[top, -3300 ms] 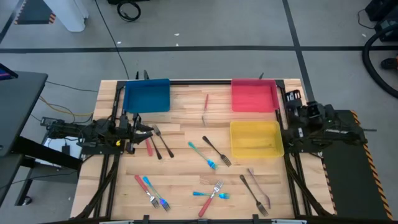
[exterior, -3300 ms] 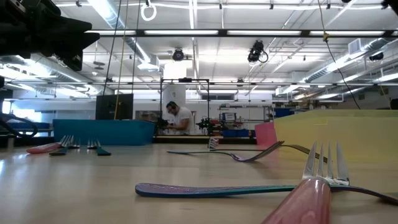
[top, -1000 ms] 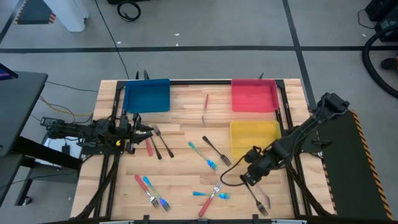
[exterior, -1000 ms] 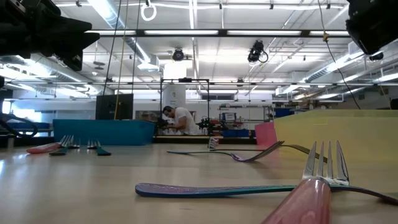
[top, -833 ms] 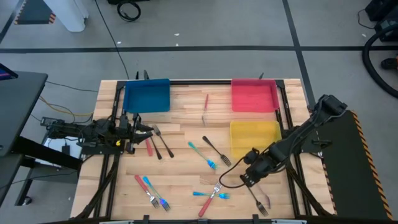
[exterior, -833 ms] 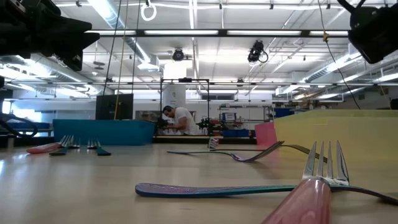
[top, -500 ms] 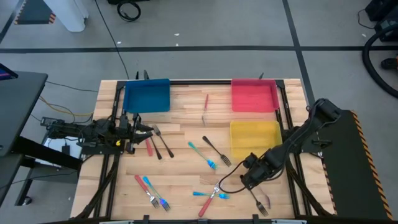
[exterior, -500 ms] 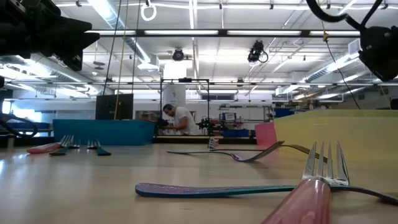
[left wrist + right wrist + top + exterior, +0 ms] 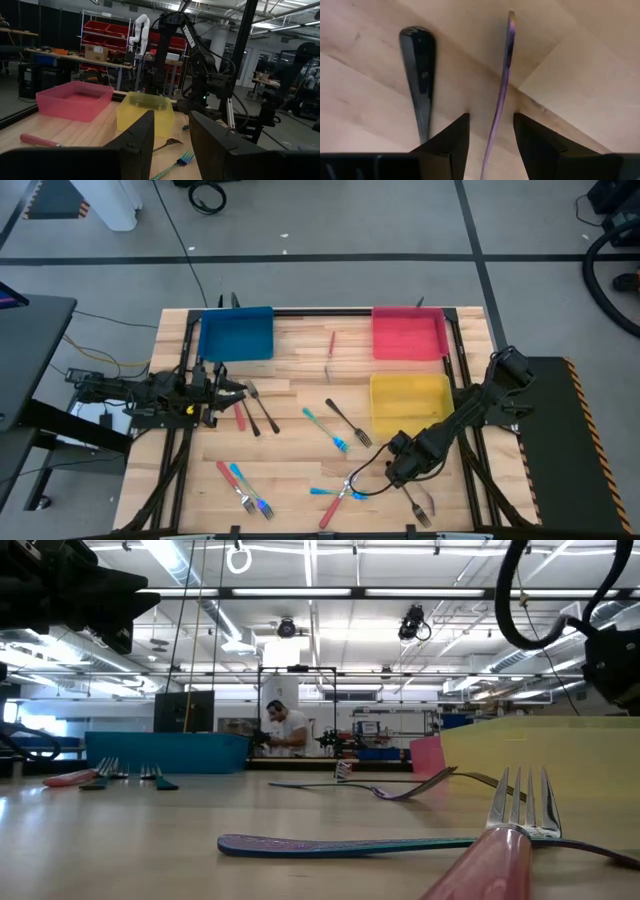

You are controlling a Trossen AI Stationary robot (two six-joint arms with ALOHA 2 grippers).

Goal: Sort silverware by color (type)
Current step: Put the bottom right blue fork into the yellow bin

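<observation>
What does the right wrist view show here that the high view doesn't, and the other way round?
Only the right wrist view shows the open right hand straddling the thin iridescent purple fork handle, edge-on, with the glossy dark metal fork handle beside it.

Only the high view shows the layout: blue tray, red tray, yellow tray, scattered forks, and the left hand waiting at the table's left edge.

Both show the right hand low over the wooden table, among the forks near the front right.
</observation>
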